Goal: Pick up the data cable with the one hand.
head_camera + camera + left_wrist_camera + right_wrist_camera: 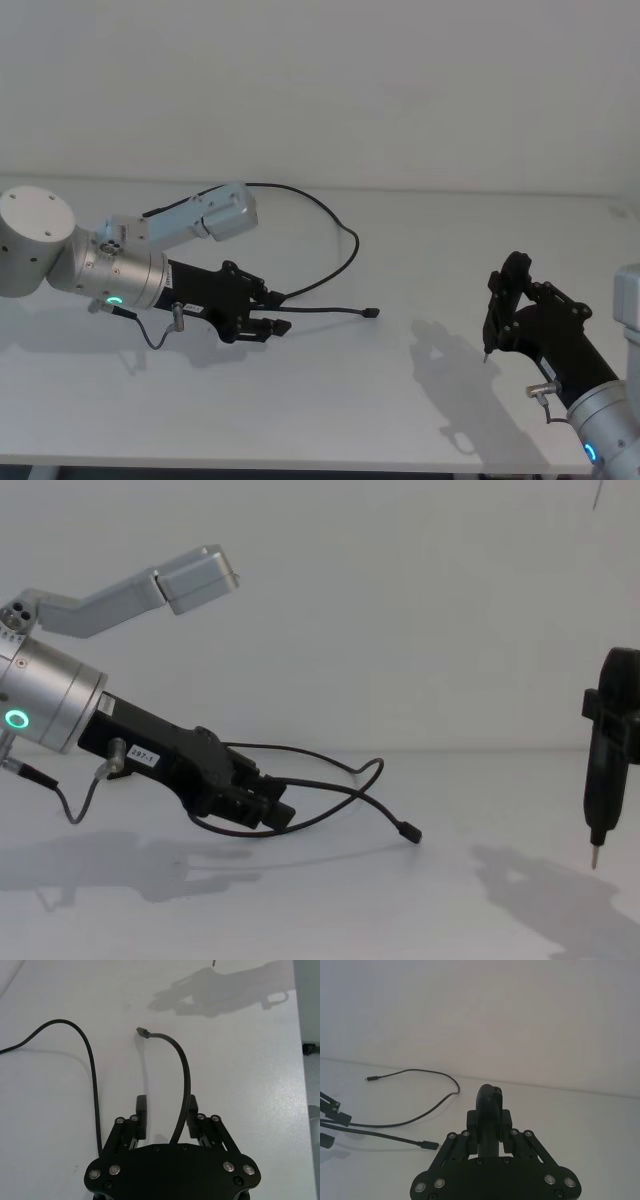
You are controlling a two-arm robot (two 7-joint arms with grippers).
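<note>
At left on the table [330, 400], left gripper [166, 1110] — jaws spread — straddles the data cable [186, 1075]; lying close beside one finger [191, 1110], it could slip out on closing. Right gripper [489, 1122], parked right, clasps a tool [605, 740].

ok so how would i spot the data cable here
On the white table, the right tool holds a dark probe; the open left tool lies low. The data cable is the long thin black cord running between the left tool's fingers, ending in a small plug; the grey wire at its wrist is far shorter.
</note>
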